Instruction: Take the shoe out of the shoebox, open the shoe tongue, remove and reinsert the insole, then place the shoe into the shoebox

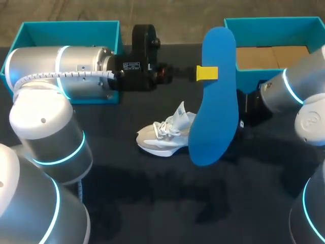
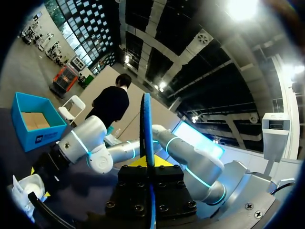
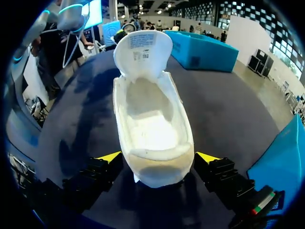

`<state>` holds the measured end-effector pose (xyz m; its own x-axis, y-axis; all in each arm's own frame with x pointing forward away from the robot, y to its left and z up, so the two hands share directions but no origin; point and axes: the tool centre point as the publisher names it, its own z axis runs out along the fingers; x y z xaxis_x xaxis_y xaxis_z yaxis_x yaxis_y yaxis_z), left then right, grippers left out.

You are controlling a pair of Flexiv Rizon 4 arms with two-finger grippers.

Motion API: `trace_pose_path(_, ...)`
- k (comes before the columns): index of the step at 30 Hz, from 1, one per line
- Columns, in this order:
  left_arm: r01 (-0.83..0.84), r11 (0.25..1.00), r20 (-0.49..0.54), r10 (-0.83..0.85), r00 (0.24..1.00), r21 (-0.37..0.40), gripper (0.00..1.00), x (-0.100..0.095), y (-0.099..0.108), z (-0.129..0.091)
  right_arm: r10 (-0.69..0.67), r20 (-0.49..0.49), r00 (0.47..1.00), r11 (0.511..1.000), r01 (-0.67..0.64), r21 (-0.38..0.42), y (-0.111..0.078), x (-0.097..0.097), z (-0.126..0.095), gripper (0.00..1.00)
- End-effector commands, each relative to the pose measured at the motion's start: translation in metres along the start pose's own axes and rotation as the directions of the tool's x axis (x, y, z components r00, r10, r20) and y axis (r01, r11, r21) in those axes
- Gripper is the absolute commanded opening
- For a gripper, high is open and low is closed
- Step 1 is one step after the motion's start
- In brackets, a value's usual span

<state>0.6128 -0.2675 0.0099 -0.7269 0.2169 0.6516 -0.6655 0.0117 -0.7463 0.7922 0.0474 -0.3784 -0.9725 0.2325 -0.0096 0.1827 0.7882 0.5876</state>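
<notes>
My left end effector [image 1: 207, 73] pinches the flat blue foam insole [image 1: 216, 112], holding it aloft above the white lace-up sneaker [image 1: 163, 136] on the dark surface [image 1: 152, 203]. My right end effector [image 3: 158, 157] is open around the sneaker's heel, probably to steady it for reinsertion.

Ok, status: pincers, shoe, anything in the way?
Left pincer shut on insole, held up. Right pincer open around shoe, shoe on table, tongue open. Nothing seen in the way.
</notes>
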Motion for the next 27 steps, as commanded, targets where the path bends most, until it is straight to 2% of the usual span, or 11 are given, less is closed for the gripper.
trace_pose_path(1,0.000,1.000,-0.001,0.000,1.000,0.002,0.00,0.000,0.000,0.000,0.001,0.009,1.000,0.978,-0.003,0.208,0.009,0.005,-0.012,1.00)
trace_pose_path(4,0.000,1.000,-0.001,0.000,1.000,0.002,0.00,0.000,0.000,0.000,0.007,0.017,1.000,0.962,-0.011,0.271,0.013,0.007,-0.016,1.00)
trace_pose_path(11,0.000,1.000,-0.001,0.000,1.000,0.002,0.00,0.000,0.000,0.000,0.003,0.012,1.000,0.939,-0.007,0.345,0.022,0.005,-0.020,1.00)
trace_pose_path(15,0.000,1.000,-0.001,0.000,1.000,0.002,0.00,0.000,0.000,0.000,0.022,0.004,1.000,0.905,-0.021,0.425,0.030,0.006,-0.024,1.00)
trace_pose_path(20,0.000,1.000,-0.001,0.000,1.000,0.002,0.00,0.000,0.000,0.000,0.047,0.002,0.999,0.880,-0.042,0.473,0.039,0.010,-0.028,1.00)
trace_pose_path(25,0.000,1.000,-0.001,0.000,1.000,0.002,0.00,0.000,0.000,0.000,0.009,0.002,1.000,0.844,-0.008,0.536,0.046,0.015,-0.029,1.00)
trace_pose_path(27,0.000,1.000,-0.001,0.000,1.000,0.002,0.00,0.000,0.000,0.000,-0.012,0.000,1.000,0.843,0.010,0.538,0.050,0.017,-0.029,1.00)
